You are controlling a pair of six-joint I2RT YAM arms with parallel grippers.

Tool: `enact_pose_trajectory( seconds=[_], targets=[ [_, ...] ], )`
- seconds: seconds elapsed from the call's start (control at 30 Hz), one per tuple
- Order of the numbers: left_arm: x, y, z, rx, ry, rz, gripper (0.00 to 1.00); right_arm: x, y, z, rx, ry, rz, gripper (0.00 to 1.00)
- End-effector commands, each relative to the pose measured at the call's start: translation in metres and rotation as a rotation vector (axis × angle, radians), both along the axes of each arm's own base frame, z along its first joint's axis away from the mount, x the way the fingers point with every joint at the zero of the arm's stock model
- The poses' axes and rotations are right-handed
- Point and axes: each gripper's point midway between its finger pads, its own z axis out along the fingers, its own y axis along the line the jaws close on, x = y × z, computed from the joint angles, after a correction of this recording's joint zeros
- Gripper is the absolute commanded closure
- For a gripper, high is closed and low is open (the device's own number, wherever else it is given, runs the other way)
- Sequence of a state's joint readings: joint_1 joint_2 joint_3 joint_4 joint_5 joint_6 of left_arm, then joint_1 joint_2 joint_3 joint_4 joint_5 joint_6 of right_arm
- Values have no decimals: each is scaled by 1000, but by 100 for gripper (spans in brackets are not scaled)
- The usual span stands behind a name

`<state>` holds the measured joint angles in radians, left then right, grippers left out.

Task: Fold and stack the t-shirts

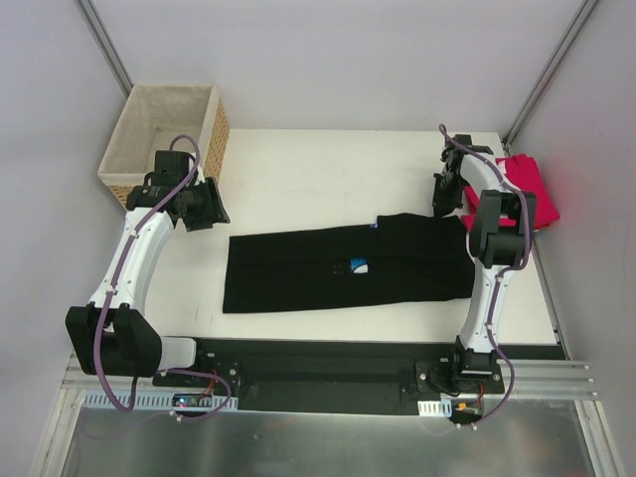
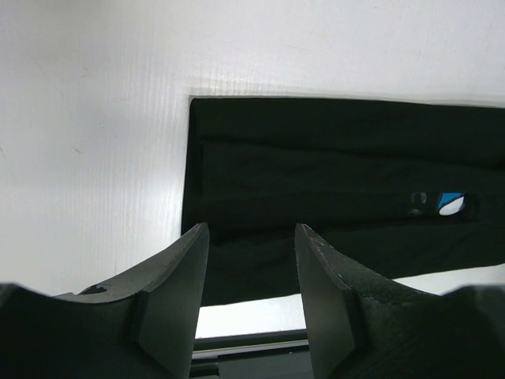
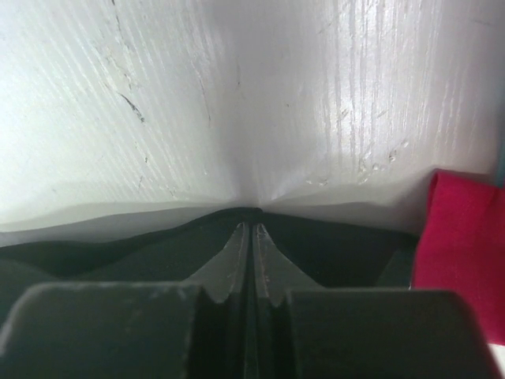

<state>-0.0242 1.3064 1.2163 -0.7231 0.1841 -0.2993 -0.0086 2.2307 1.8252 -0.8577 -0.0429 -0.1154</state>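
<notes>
Where right tool (image 3: 252,227) pinches, black t-shirt (image 1: 298,273) puckers.

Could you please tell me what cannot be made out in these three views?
- Top view: the black t-shirt's print is folded under; only a tiny sliver shows.
- Top view: the right arm covers part of the red t-shirt; the right wrist view's edge crops it.
- Top view: the right end effector's fingertips sit beneath its wrist.

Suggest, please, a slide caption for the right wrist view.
Right gripper shut on the black t-shirt's edge, red t-shirt beside it on the white table.
</notes>
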Motion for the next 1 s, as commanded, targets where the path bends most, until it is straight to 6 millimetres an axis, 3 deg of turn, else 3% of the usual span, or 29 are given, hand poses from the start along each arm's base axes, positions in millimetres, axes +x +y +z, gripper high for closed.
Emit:
enact_pose_trajectory(
  seconds=[0.0,0.13,0.17,0.23,0.27,0.33,0.4,0.63,0.97],
  targets=[
    [1,-4,12,-34,-25,-6,53,1,7,24,23,-52,13,99],
    [1,-7,15,-51,-31,-7,53,-11,6,47,15,-104,14,99],
    [1,-8,16,-56,-31,-9,53,-14,6,63,14,-142,12,99],
    [2,-9,17,-61,-34,-11,53,-27,6,66,16,-139,11,99],
    [2,-9,19,-61,-40,-11,53,-31,6,82,17,-174,12,99],
    [3,-10,21,-63,-45,-16,53,-46,7,81,19,-162,17,99],
    [3,-9,24,-63,-55,-20,53,-56,7,94,18,-185,19,99],
    [3,-9,24,-55,-58,-26,53,-94,27,108,77,-194,53,99],
    [-1,-4,19,-26,-50,-28,53,-155,72,99,165,-118,149,99]
  ],
)
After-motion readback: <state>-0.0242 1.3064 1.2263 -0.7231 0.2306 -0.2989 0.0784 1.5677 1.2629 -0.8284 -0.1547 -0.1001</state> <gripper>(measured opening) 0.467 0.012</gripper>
